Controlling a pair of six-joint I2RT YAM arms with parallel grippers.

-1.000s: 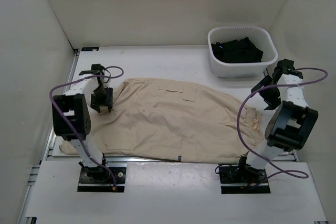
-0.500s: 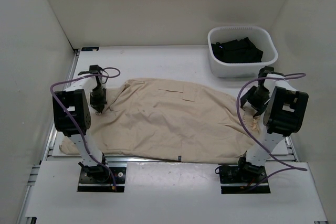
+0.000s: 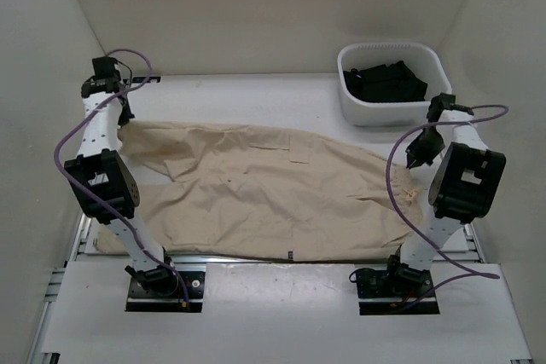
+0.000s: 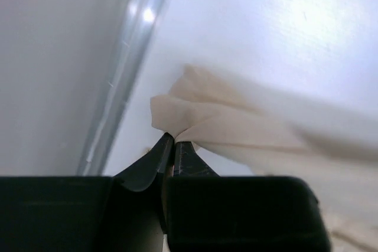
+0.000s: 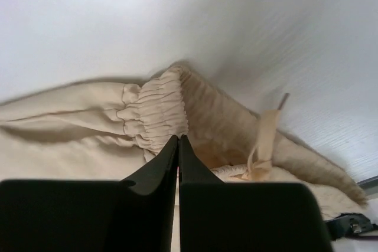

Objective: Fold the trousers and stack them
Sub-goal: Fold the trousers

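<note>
The beige trousers lie spread across the table, legs to the left and waistband to the right. At the far left my left gripper is shut on a pinch of a trouser leg's end, and the cloth runs taut from its tips. My right gripper sits at the right end; in its wrist view its jaws are shut on the lower edge of the gathered elastic waistband. A drawstring hangs just to the right of them.
A white bin holding dark folded clothes stands at the back right, close behind the right arm. A metal rail runs along the table's left edge beside the left gripper. White walls enclose the table on three sides.
The left gripper shut on the trouser leg's end and carried it toward the far left corner, stretching the trousers out. The right gripper moved onto the waistband and shut.
</note>
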